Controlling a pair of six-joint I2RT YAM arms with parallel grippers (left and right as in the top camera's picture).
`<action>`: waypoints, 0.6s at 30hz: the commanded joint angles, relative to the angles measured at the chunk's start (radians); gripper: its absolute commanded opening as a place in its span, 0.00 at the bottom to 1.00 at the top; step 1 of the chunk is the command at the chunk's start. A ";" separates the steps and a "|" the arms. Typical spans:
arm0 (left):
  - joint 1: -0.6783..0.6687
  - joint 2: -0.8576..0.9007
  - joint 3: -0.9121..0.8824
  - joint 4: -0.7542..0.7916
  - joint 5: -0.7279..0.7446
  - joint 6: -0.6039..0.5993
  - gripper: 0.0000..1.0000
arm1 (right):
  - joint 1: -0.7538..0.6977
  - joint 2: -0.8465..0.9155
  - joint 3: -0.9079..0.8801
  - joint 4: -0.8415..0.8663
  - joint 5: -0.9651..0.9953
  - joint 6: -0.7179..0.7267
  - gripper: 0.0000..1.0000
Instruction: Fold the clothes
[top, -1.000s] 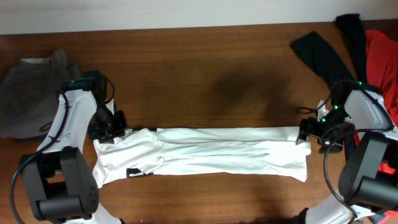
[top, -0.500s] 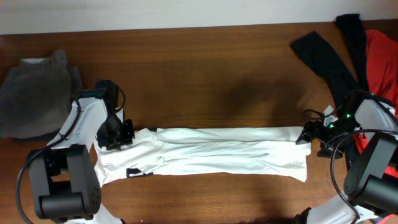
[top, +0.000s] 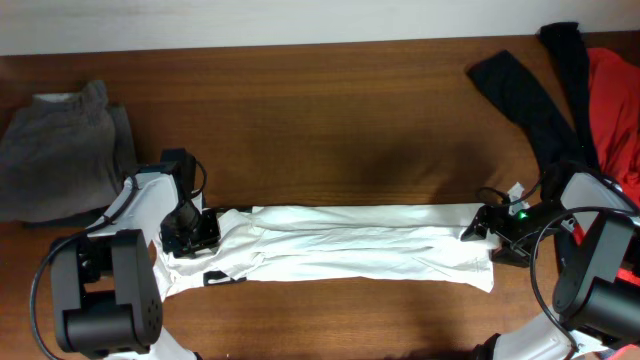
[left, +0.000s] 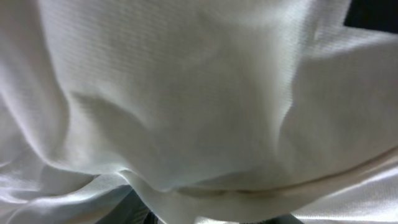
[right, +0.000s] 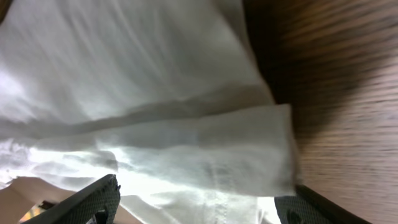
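The white T-shirt (top: 340, 245) lies folded into a long narrow strip across the front of the table, with a small black mark near its left end. My left gripper (top: 200, 228) rests on the strip's left end. In the left wrist view white fabric (left: 186, 93) fills the frame, and only dark finger bits show at the bottom (left: 211, 218), apart, with cloth bulging between them. My right gripper (top: 478, 228) is at the strip's right end. In the right wrist view its fingers (right: 199, 208) are wide open around the shirt's edge (right: 155, 93).
A long black garment (top: 525, 95) and an orange-red one (top: 615, 100) lie at the far right corner. A grey cloth pile (top: 60, 150) sits at the far left. Bare brown table (top: 340, 130) lies behind the shirt and shows in the right wrist view (right: 336, 93).
Both grippers have moved inward and down onto the shirt's ends: the left one to the right, the right one to the left. The shirt has barely shifted.
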 joint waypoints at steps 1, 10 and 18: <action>-0.001 -0.020 -0.010 0.005 -0.007 -0.006 0.41 | -0.002 -0.018 -0.018 0.005 -0.039 -0.010 0.84; -0.001 -0.020 -0.010 0.005 -0.007 -0.006 0.43 | -0.002 -0.018 -0.069 0.097 -0.035 -0.010 0.83; -0.001 -0.020 -0.010 0.005 -0.007 -0.006 0.49 | -0.002 -0.018 -0.100 0.151 -0.074 -0.010 0.78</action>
